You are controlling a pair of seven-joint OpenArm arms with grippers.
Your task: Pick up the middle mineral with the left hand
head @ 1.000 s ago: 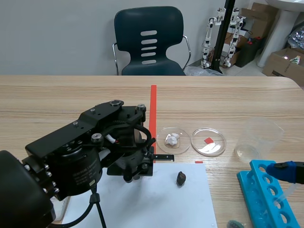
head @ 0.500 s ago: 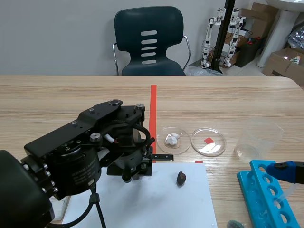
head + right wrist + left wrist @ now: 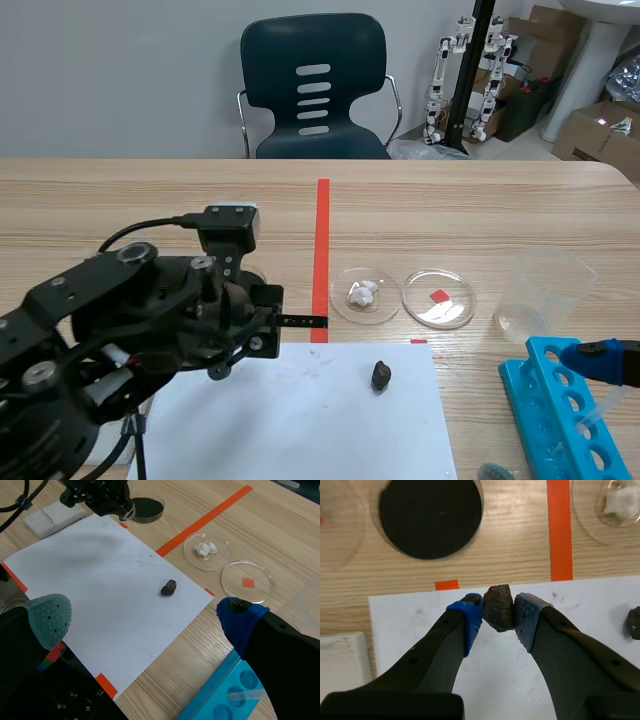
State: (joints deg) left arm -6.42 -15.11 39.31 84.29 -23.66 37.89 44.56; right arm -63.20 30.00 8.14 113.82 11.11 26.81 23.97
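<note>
Clamped between the padded fingertips of the left gripper (image 3: 498, 611) is a rough reddish-brown mineral lump (image 3: 498, 615), pressed on both sides by the blue pads. It sits over the far edge of a white paper sheet (image 3: 420, 625) that lies on the wooden bench (image 3: 150, 200), well to the right of the sheet's far left corner. It is clear of the paper. The lump is angular and mottled, rust-red with darker patches, and taller than it is wide.

The right gripper (image 3: 146, 620) has its jaws wide apart, well above the bench's near right corner.

Beyond the sheet's far edge, a round clear dish filled with black material (image 3: 430, 515) stands left of the orange line. A clear petri dish with white crumbly pieces (image 3: 366, 294) stands right of that line. A second clear petri dish (image 3: 438, 298) beside it shows a small orange-red square. A clear plastic beaker (image 3: 545, 292) stands toward the bench's right edge. A small dark mineral lump (image 3: 381, 376) lies on the sheet near its far right corner.
</note>
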